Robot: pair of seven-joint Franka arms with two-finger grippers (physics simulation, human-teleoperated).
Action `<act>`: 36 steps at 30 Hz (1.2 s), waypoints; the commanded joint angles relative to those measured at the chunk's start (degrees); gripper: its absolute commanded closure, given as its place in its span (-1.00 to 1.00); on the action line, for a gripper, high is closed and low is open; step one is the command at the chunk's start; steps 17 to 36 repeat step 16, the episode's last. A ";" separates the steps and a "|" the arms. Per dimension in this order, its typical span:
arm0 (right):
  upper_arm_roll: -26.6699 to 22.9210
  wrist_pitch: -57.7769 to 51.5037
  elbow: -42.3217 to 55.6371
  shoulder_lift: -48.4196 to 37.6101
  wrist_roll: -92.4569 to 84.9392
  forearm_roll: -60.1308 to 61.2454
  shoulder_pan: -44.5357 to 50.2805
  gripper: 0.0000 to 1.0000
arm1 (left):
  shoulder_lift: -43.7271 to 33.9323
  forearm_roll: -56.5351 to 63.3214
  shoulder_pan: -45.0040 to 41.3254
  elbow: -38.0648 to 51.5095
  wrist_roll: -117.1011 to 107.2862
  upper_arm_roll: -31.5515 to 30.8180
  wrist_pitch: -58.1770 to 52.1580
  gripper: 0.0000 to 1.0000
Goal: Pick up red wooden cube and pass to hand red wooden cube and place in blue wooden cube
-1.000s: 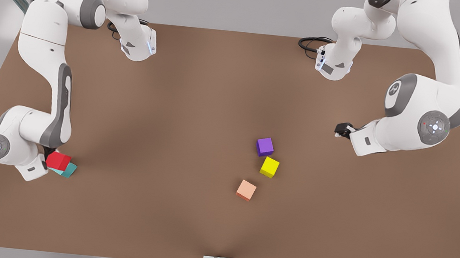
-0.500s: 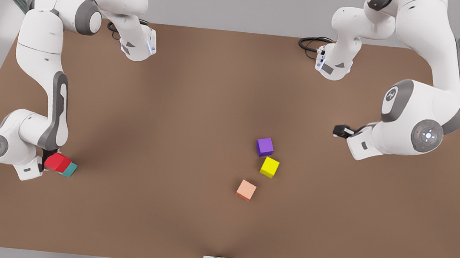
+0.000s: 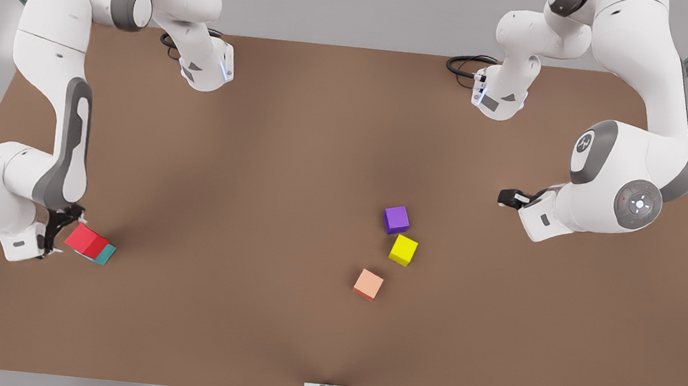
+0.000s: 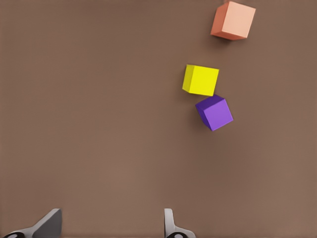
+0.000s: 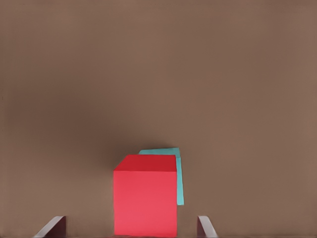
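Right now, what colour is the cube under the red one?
Teal, a blue-green. The blue wooden cube peeks out beneath the red wooden cube, clearest in the right wrist view.

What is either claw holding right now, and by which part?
Nothing. The right claw is open, fingers apart from the red cube, which rests on the blue cube. The left claw is open over bare table.

Brown tabletop [image 3: 297, 150], pale grey surround [image 3: 351, 2]

Five small wooden cubes: one red [image 3: 86, 239], one teal [image 3: 103, 253], one purple [image 3: 396, 219], one yellow [image 3: 403, 250], one peach [image 3: 368, 284]; two robot arms.
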 commanded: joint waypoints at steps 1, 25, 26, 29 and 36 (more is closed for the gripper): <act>0.01 -14.32 2.78 -1.64 15.73 3.32 1.19 -1.00 | -0.06 0.03 -0.07 0.03 -1.37 -0.02 0.23 -1.00; -0.08 -25.23 -6.36 -27.66 84.57 -1.08 10.33 -1.00 | -0.15 0.03 -1.65 2.22 -5.94 -0.89 -4.17 -1.00; -0.08 -25.23 -6.36 -27.66 84.57 -1.08 10.33 -1.00 | -0.15 0.03 -1.65 2.22 -5.94 -0.89 -4.17 -1.00; -0.08 -25.23 -6.36 -27.66 84.57 -1.08 10.33 -1.00 | -0.15 0.03 -1.65 2.22 -5.94 -0.89 -4.17 -1.00; -0.08 -25.23 -6.36 -27.66 84.57 -1.08 10.33 -1.00 | -0.15 0.03 -1.65 2.22 -5.94 -0.89 -4.17 -1.00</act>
